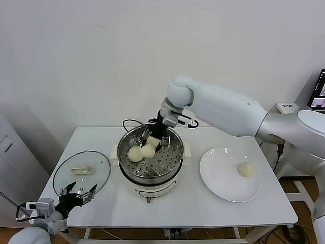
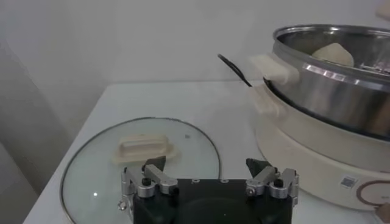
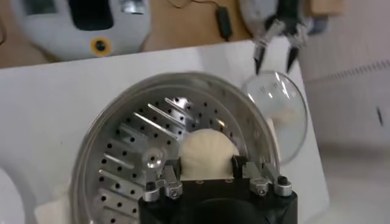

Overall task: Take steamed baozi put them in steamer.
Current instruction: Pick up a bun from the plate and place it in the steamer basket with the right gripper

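My right gripper (image 1: 155,140) reaches down into the steamer (image 1: 163,163), a shiny steel pot with a perforated tray on a cream base. It is shut on a cream-white baozi (image 1: 150,149), which fills the gap between the jaws in the right wrist view (image 3: 207,149), low over the tray (image 3: 131,143). A second baozi (image 1: 134,154) lies on the tray, touching the held one. A third baozi (image 1: 246,169) rests on the white plate (image 1: 221,180). My left gripper (image 1: 78,194) waits open and empty at the table's front left corner.
The glass lid (image 1: 81,173) with a cream handle lies flat left of the steamer, just ahead of my left gripper (image 2: 206,164). A black cord (image 1: 127,123) runs behind the pot. The table edge is close to the lid and to the plate.
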You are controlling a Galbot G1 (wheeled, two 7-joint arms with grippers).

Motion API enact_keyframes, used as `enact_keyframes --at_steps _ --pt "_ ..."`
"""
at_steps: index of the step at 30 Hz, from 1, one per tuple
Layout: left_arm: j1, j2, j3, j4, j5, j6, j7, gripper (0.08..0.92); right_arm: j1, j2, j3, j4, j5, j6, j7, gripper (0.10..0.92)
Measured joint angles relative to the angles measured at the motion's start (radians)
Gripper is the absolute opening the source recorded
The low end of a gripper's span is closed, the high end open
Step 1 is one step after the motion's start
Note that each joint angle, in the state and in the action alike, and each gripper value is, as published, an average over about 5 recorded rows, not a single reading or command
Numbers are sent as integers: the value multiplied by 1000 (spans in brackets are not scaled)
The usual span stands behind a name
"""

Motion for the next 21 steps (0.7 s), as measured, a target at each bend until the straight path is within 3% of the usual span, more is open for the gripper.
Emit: enact_keyframes --at_steps 21 --pt "3 1 -1 2 0 -2 1 823 -89 50 11 26 -152 121 -49 529"
